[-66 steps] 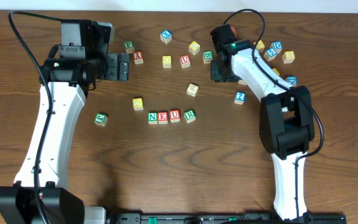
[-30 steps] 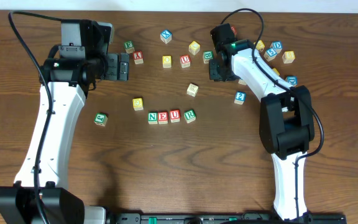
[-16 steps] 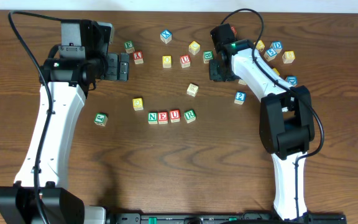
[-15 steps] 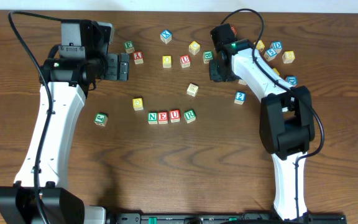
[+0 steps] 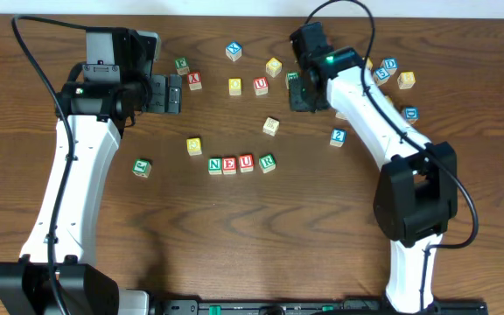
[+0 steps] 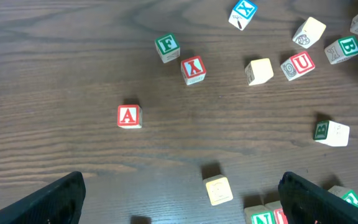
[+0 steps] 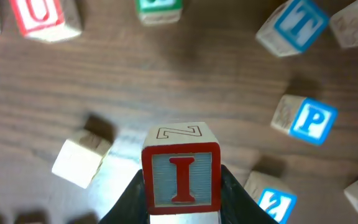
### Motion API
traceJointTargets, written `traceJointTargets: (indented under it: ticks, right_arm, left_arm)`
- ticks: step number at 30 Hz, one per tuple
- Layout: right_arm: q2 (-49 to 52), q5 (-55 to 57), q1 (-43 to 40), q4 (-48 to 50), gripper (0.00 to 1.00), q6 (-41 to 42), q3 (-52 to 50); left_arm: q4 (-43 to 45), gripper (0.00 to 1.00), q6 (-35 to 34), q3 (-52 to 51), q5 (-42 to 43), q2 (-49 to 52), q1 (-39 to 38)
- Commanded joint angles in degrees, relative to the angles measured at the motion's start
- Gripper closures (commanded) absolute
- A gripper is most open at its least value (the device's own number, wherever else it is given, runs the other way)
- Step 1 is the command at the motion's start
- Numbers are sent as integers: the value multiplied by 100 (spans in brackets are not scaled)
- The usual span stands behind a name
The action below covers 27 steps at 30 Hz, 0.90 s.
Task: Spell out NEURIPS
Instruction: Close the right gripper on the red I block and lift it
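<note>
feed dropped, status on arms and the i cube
Left gripper open, empty. Right gripper shut on I cube. Loose cube between it and NEUR row.

Near the middle of the table (image 5: pixel 234 227), the N cube (image 5: pixel 215 164), E cube (image 5: pixel 229 164), U cube (image 5: pixel 246 162) and R cube (image 5: pixel 267 161) lie close together in a row, left to right. A lone cube (image 5: pixel 194 145) lies just behind the row's left end; a far-left cube (image 5: pixel 142 166) lies well apart on that side. Farther back, a second U cube (image 5: pixel 260 85) lies left of the B cube (image 6: pixel 344 50), the X cube (image 5: pixel 234 50) behind both. The I cube (image 7: pixel 181 171) sits between the right gripper's (image 7: pixel 181 190) fingers, above the table, the P cube (image 7: pixel 307 121) on the table to its right in the wrist view.
</note>
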Motion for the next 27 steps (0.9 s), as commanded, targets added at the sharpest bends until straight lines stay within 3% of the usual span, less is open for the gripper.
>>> traceJointTargets:
  ticks: [1,16,27]
  right_arm:
    - [-245,168,229,-109,98,22,63]
    - [-811,260,533,-138,98,219,-151]
    - [-2411,164,601,1088,89,533,-2743]
  left_arm:
    - [0,2,61,146,35,-24,20]
    - [0,2,61,146,35,-24,20]
    - [0,2,61,149,35,-24,20]
